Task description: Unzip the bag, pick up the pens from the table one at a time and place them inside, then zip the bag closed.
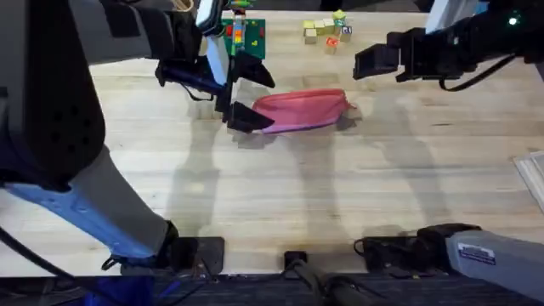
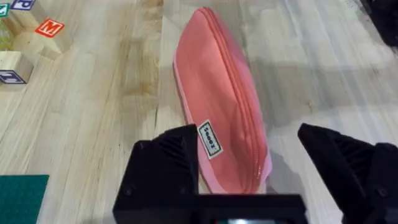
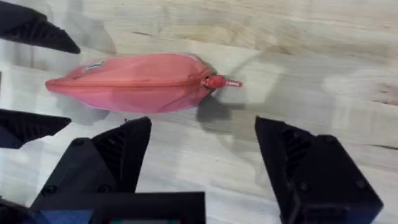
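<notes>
The pink bag (image 1: pixel 302 110) lies flat on the table (image 1: pixel 340 195), its zipper run shut and the small pull tab (image 3: pixel 221 82) at its right end. My left gripper (image 1: pixel 253 95) is open and straddles the bag's left end (image 2: pixel 217 124), one finger (image 2: pixel 165 168) on each side, not touching it. My right gripper (image 1: pixel 374 61) hovers open up and to the right of the bag, above the pull tab, with its fingers (image 3: pixel 124 149) empty. The left arm's two fingertips (image 3: pixel 37 31) also appear at the bag's far end. The pens are out of view.
A green baseplate (image 1: pixel 246 36) with small bricks stands at the back, behind the left gripper. Wooden letter blocks (image 1: pixel 327 30) sit at the back centre, also seen as blocks (image 2: pixel 31 37). A pale object (image 1: pixel 531 174) lies at the right edge.
</notes>
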Available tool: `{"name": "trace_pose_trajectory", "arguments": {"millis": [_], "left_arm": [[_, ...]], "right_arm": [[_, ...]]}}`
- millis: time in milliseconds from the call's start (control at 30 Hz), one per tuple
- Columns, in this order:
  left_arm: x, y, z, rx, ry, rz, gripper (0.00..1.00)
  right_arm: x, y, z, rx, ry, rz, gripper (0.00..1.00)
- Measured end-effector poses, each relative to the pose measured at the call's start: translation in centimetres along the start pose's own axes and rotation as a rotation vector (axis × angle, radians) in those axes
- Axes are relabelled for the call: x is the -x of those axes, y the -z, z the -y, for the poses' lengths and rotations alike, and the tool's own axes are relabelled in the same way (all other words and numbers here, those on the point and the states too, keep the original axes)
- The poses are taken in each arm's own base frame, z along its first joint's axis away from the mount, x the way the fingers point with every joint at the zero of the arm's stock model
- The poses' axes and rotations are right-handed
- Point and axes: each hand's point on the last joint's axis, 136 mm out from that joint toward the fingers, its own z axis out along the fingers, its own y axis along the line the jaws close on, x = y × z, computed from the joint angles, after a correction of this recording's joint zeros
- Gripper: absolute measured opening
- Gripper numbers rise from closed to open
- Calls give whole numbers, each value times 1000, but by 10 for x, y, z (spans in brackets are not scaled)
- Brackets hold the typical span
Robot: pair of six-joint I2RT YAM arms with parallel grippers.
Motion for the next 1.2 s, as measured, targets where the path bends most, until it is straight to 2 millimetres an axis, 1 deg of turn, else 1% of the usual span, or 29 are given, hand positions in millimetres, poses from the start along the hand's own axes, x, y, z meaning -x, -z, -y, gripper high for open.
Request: {"name": "trace_pose_trajectory", "arguments": {"millis": [100,200,233,367,533,600,667,800,900,1000,1200], "left_arm": [[1,3,0,11,-3,-22,995],[9,13,-1,57,-4,-81,995],[27,33,-2,146,-3,-153,995],[46,62,-1,302,55,-255,995],[61,102,2,547,211,-342,994],[64,117,8,640,312,-361,993],[62,128,20,697,403,-384,993],[53,142,52,761,561,-442,993],[48,149,72,784,625,-477,993],[50,155,79,816,636,-483,993],[52,160,81,850,633,-478,993]], "right_arm": [[-1,0,5,-31,2,-3,996],[-3,2,9,-53,9,-6,996],[-1,11,9,-66,20,21,996],[0,29,7,-68,29,70,996],[-4,47,4,-69,35,104,996],[-8,53,3,-69,36,105,996],[-10,57,2,-69,39,106,996],[-17,63,2,-69,38,102,996],[-18,65,1,-69,38,105,996],[-18,66,1,-69,41,107,996],[-18,66,1,-69,42,108,996]]}}
